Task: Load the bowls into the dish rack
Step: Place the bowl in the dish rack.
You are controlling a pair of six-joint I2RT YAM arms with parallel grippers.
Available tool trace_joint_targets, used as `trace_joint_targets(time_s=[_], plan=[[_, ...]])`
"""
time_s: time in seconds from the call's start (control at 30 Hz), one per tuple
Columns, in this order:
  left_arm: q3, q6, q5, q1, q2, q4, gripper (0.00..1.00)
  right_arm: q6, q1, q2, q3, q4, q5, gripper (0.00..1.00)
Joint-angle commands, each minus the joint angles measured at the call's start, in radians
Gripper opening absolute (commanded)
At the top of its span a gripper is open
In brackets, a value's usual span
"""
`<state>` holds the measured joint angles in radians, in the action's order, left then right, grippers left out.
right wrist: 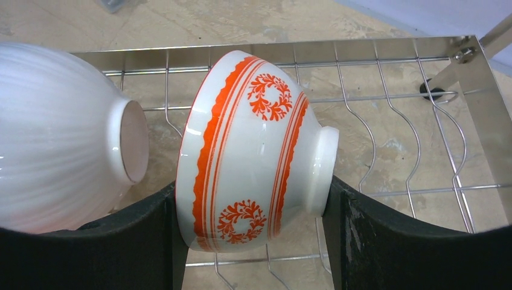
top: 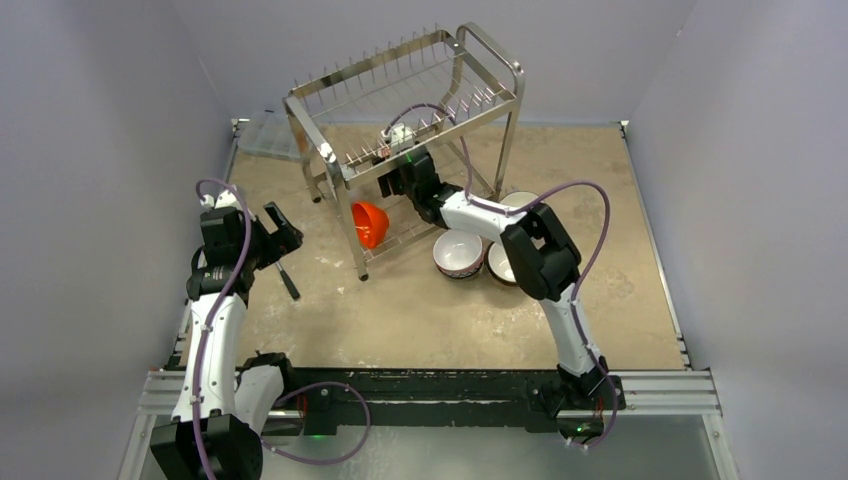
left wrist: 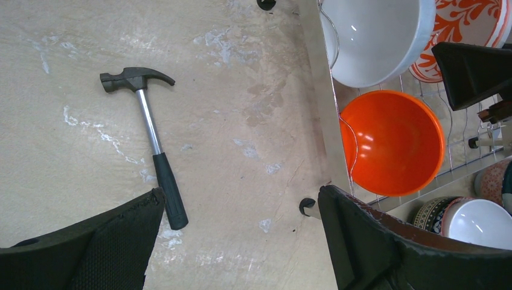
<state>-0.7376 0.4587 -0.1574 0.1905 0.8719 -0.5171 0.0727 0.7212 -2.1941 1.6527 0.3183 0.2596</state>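
The steel dish rack point(top: 335, 160) stands at the back of the table. On its lower tier an orange bowl point(left wrist: 392, 142) and a white bowl point(right wrist: 60, 163) stand on edge. Beside the white one, my right gripper point(right wrist: 249, 190) is shut on the red floral bowl point(right wrist: 253, 151), one finger on the rim side, the other on the foot. That bowl is tipped on its side just above the wire tier point(right wrist: 392, 127). My left gripper point(left wrist: 241, 211) hangs open and empty over the table, left of the rack's front leg. Three more bowls point(top: 458, 252) sit on the table right of the rack.
A hammer point(left wrist: 151, 133) lies on the table left of the rack, close under my left gripper point(top: 280, 232). A clear plastic box point(top: 265, 135) sits at the back left corner. The rack's upper tier point(top: 400, 75) overhangs my right wrist.
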Motion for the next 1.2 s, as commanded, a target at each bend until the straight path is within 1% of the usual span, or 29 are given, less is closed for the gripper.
trace_joint_targets(time_s=[0.0,0.17,0.27,0.3,0.37,0.4,0.43,0.47,0.5,0.53,0.6,0.73,0.77,0.8,1.03,1.17], plan=[[0.007,-0.022,-0.01,0.007,0.001,0.034,0.96,-0.056,-0.001,-0.025,0.08,0.074,-0.005,0.0],[0.007,-0.022,-0.01,0.007,0.003,0.033,0.96,-0.098,-0.001,-0.073,0.105,0.08,-0.029,0.0],[0.007,-0.022,-0.011,0.006,0.005,0.034,0.96,-0.099,-0.001,-0.079,0.093,0.083,-0.089,0.0],[0.007,-0.022,-0.011,0.007,0.005,0.034,0.96,-0.096,0.0,-0.078,0.087,0.086,-0.108,0.02],[0.007,-0.022,-0.011,0.006,0.006,0.034,0.96,-0.083,0.0,-0.07,0.075,0.09,-0.126,0.16],[0.007,-0.022,-0.012,0.006,0.007,0.034,0.95,-0.066,-0.001,-0.064,0.067,0.085,-0.137,0.25],[0.007,-0.022,-0.011,0.006,0.007,0.034,0.95,-0.04,0.0,-0.056,0.061,0.077,-0.145,0.39],[0.007,-0.022,-0.012,0.007,0.007,0.034,0.95,-0.022,-0.001,-0.048,0.053,0.067,-0.144,0.5],[0.007,-0.022,-0.013,0.007,0.007,0.034,0.96,-0.004,-0.001,-0.039,0.048,0.055,-0.142,0.59],[0.007,-0.022,-0.013,0.007,0.007,0.034,0.96,0.01,-0.001,-0.03,0.042,0.045,-0.138,0.65],[0.007,-0.022,-0.014,0.007,0.007,0.035,0.95,0.039,-0.002,-0.008,0.02,0.034,-0.117,0.74],[0.008,-0.023,-0.018,0.006,0.008,0.037,0.95,0.088,-0.002,0.054,-0.036,0.034,-0.062,0.86],[0.008,-0.023,-0.02,0.007,0.008,0.036,0.95,0.1,-0.002,0.07,-0.048,0.034,-0.049,0.97],[0.009,-0.023,-0.021,0.006,0.009,0.036,0.96,0.112,-0.003,0.085,-0.06,0.034,-0.041,0.99],[0.009,-0.025,-0.027,0.007,0.008,0.037,0.96,0.162,-0.002,0.192,-0.145,0.049,-0.022,0.99],[0.01,-0.025,-0.033,0.007,0.007,0.038,0.96,0.203,-0.005,0.229,-0.182,0.006,-0.013,0.99]])
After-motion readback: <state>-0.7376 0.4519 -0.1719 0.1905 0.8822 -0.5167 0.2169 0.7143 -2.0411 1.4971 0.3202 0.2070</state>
